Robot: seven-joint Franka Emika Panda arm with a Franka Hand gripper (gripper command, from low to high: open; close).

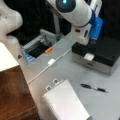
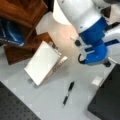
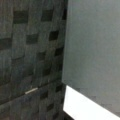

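Grey tabletop [image 1: 65, 70] carries a spiral notepad [image 1: 66, 103], a black pen [image 1: 94, 88] lying flat well apart from the arm, and a white cable [image 1: 48, 65] with its small adapter. At a front view's right stands a black-topped box [image 1: 100, 56] with a small white block [image 1: 89, 57] resting at its near edge. The gripper [image 1: 93, 41] hangs well above that block, and I cannot tell how its fingers stand, nor whether anything is held. Judging from this, the block lies untouched and the pen has not been picked up.
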